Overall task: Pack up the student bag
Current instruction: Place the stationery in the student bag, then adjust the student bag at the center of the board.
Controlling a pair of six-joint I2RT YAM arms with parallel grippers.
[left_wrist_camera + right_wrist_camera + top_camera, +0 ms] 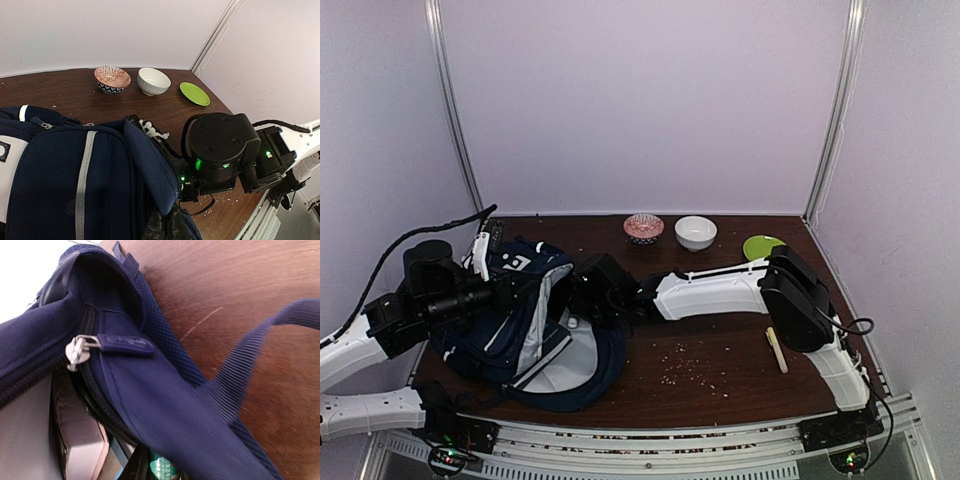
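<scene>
The navy-blue student bag (535,335) lies open on the left half of the table, grey lining up. It also shows in the left wrist view (50,185) and the right wrist view (165,405). My left gripper (508,293) is shut on the edge of the bag's opening (167,225) and holds it up. My right gripper (582,290) reaches into the opening; its wrist (220,150) is at the flap. In the right wrist view one dark finger (135,466) shows beside a green-labelled item (162,469), which it seems to hold; bag fabric hides the other finger. A pinkish box (80,440) is inside.
A patterned bowl (643,228), a white bowl (695,232) and a green plate (762,246) stand along the back edge. A pale stick (776,350) lies at the right. Crumbs (690,365) are scattered mid-table. A dark strap (250,355) hangs across the right wrist view.
</scene>
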